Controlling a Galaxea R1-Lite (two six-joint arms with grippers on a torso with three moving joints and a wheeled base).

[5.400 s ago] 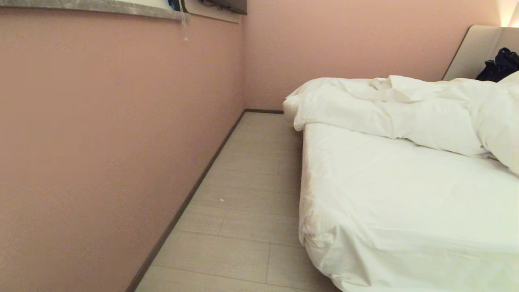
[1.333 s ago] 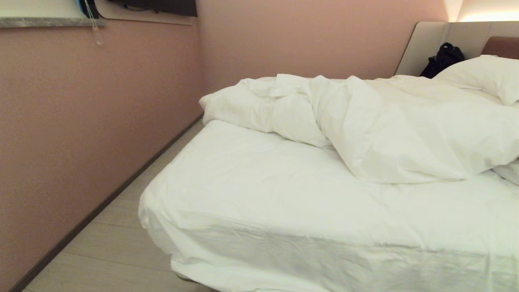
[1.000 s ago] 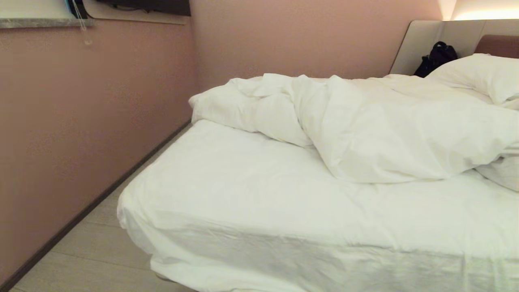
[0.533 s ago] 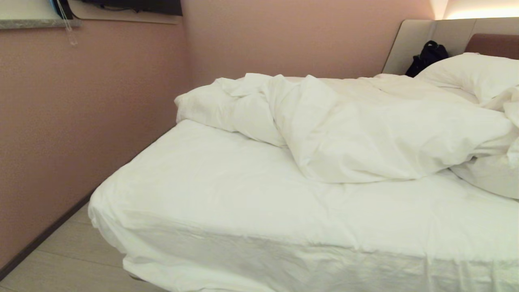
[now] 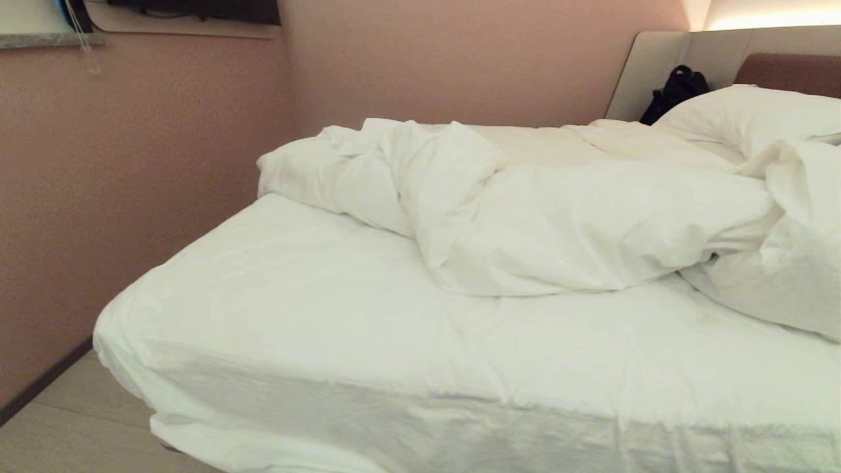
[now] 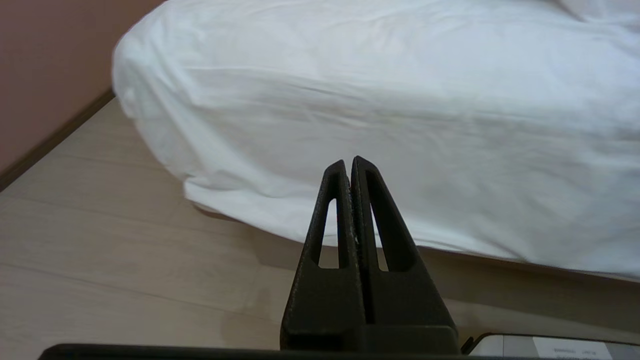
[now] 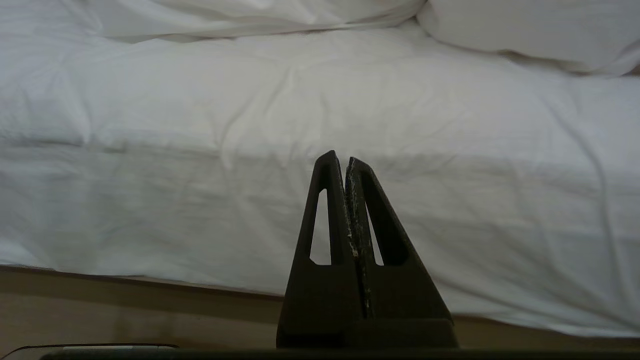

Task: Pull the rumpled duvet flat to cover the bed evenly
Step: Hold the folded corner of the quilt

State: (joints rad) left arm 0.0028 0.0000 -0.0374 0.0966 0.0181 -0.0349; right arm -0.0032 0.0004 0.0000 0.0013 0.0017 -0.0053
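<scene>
Wrist views show left pincer [image 6: 349, 165] and right pincer [image 7: 339, 161] clenched, empty.

- I see a dim, warm-lit room; a glow shines above the headboard [image 5: 716, 49] at upper right.
- The duvet [image 5: 558, 217] casts soft shadows in its folds and onto the sheet [image 5: 315, 295].
- The head view is sharp, with no glare.
- Wrist views look cooler; a dark shadow lies under the bed [image 6: 350, 100] edge.
</scene>
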